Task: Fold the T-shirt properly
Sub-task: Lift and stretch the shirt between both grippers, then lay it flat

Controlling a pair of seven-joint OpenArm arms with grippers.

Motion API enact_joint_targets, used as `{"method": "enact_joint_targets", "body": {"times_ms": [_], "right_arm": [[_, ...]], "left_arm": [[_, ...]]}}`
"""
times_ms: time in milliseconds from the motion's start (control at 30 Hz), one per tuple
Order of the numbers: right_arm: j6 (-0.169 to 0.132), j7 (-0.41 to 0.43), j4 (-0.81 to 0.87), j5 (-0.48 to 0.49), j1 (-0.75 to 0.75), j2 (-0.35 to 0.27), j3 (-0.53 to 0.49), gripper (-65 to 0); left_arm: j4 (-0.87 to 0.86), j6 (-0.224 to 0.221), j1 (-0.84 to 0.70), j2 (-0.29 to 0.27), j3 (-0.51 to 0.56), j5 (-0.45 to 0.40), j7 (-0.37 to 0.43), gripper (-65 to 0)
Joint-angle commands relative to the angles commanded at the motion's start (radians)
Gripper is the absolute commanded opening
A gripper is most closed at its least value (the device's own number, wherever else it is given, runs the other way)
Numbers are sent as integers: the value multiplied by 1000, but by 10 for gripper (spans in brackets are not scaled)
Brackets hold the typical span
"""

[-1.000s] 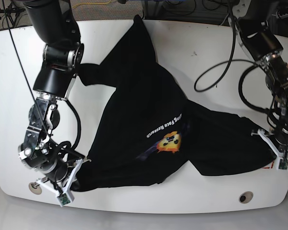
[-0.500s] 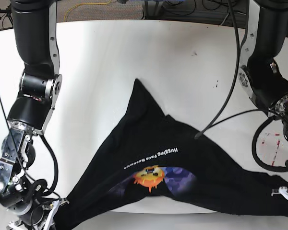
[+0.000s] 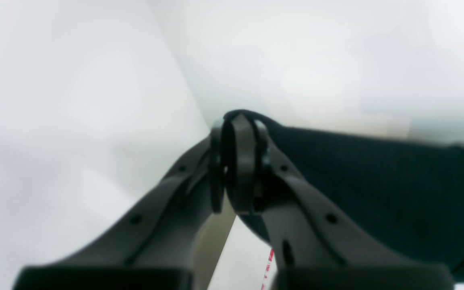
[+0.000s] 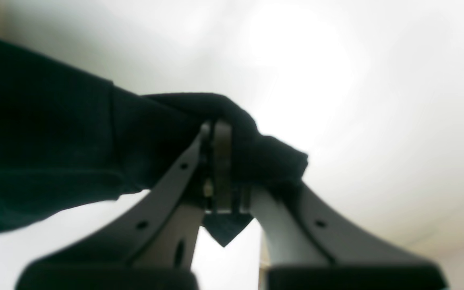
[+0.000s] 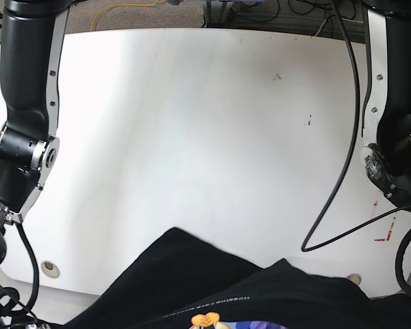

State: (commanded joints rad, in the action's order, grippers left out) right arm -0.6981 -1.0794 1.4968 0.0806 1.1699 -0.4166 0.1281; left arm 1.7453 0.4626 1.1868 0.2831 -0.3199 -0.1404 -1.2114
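Base view: the white table (image 5: 192,123) fills most of the frame, with the two black arms descending along the left and right edges. The T-shirt (image 5: 212,288) occupies only the bottom of the frame, its black cloth rising to two peaks, one left of centre and one right of centre. At the very bottom edge, near the centre, the top of the yellow-orange emoji face (image 5: 207,320) and a strip of purple-blue graphic (image 5: 250,326) are visible beneath a line of small white lettering. A black cable (image 5: 342,137) hangs in a loop over the right part of the table, and red markings (image 5: 385,229) lie on the surface at the lower right. Neither gripper appears in this view; both wrists leave the frame at its lower corners.

Left wrist view: the left gripper (image 3: 238,161), at centre frame, has its jaws pressed together on a fold of the black cloth, which extends to the right edge of the frame. The background is pale and blurred.

Right wrist view: the right gripper (image 4: 220,169), at centre frame, is likewise clenched on the shirt. A bunch of cloth bulges over the fingertips, a small corner hangs below them, and the rest stretches toward the left edge of the frame.
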Motion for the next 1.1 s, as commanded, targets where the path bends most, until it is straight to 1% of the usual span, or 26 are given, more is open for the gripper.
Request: {"method": "enact_joint_targets", "body": {"times_ms": [100, 200, 367, 433, 500, 533, 567, 600, 667, 733, 867, 1000, 1033, 1100], "right_arm": [[0, -25, 3, 0, -41, -6, 11, -650], [0, -32, 43, 0, -106, -3, 49, -650], [0, -44, 141, 0, -275, 2, 112, -650], [0, -44, 163, 0, -331, 15, 124, -650], [0, -44, 207, 0, -431, 38, 164, -650], [0, -44, 218, 0, -456, 44, 175, -650], [0, -44, 250, 0, -523, 58, 204, -650], [0, -44, 264, 0, -549, 64, 212, -650], [0, -44, 305, -2, -643, 94, 232, -650], [0, -41, 333, -2, -726, 115, 238, -650], [0, -29, 361, -2, -850, 141, 245, -650], [0, 6, 376, -2, -948, 176, 290, -650], [0, 20, 373, -2, -988, 189, 305, -650], [0, 29, 371, -2, -1025, 196, 318, -650]], "left_arm": [[3, 2, -48, -3, 0, 0, 0, -650], [25, 2, -104, -5, 0, 2, 0, -650], [91, 2, -241, -6, -3, 2, -2, -650], [104, 2, -288, -9, -5, 2, -2, -650], [124, 3, -367, -17, -8, 3, -2, -650], [129, 5, -382, -17, -8, 3, -2, -650], [147, 18, -439, -17, -9, 3, -2, -650], [155, 29, -460, -17, -14, 3, 0, -650], [183, 68, -548, -18, -43, 3, 0, -650], [190, 95, -629, -20, -72, 3, 0, -650], [192, 127, -747, -20, -115, 3, 5, -650], [195, 158, -839, -20, -153, 3, 5, -650], [195, 175, -881, -20, -176, 3, 6, -650], [195, 193, -921, -20, -201, 3, 6, -650]]}}
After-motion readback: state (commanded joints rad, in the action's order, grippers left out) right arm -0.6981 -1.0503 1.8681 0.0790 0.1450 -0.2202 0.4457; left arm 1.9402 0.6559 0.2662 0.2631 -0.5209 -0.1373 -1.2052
